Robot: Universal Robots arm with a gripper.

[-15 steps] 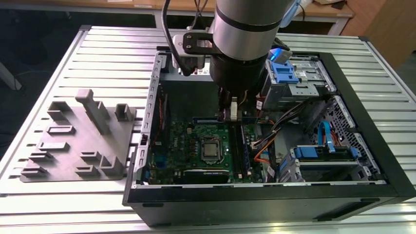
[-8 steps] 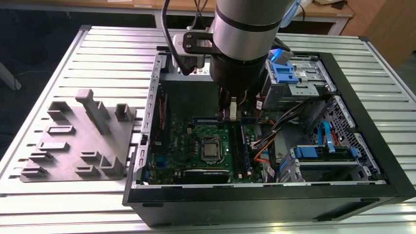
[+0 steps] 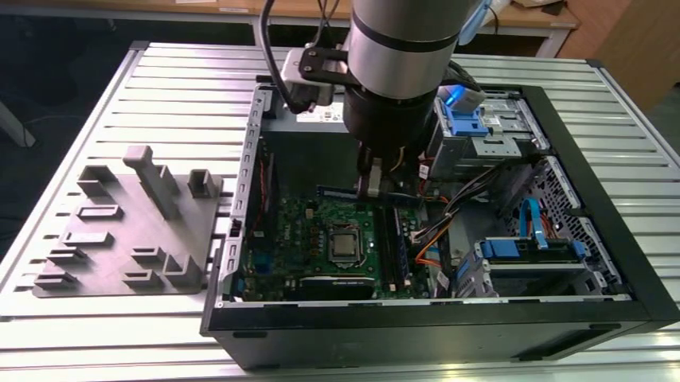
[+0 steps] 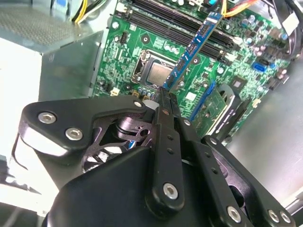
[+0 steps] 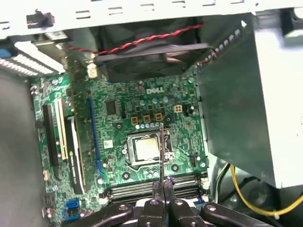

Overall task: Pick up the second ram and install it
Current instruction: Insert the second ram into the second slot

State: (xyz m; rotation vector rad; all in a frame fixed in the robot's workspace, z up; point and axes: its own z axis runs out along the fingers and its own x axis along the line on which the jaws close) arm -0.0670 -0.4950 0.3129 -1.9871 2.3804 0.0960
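Second ram (image 4: 191, 47) pinched in hand (image 4: 164, 94); arm (image 3: 399, 48) upright, hand pointing down over motherboard (image 4: 123, 66).

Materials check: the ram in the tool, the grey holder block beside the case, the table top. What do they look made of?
The second ram, clamped in the tool: blue circuit board, semi-gloss, dotted with small chips. The grey block: matte, uniform colour, probably plastic. The table: pale ribbed slats with a dull sheen, likely aluminium.

A robotics lab bench: ribbed metal table (image 3: 170, 72), open computer case (image 3: 425, 334), grey holder block (image 3: 107, 239), robot arm (image 3: 399, 56) overhead
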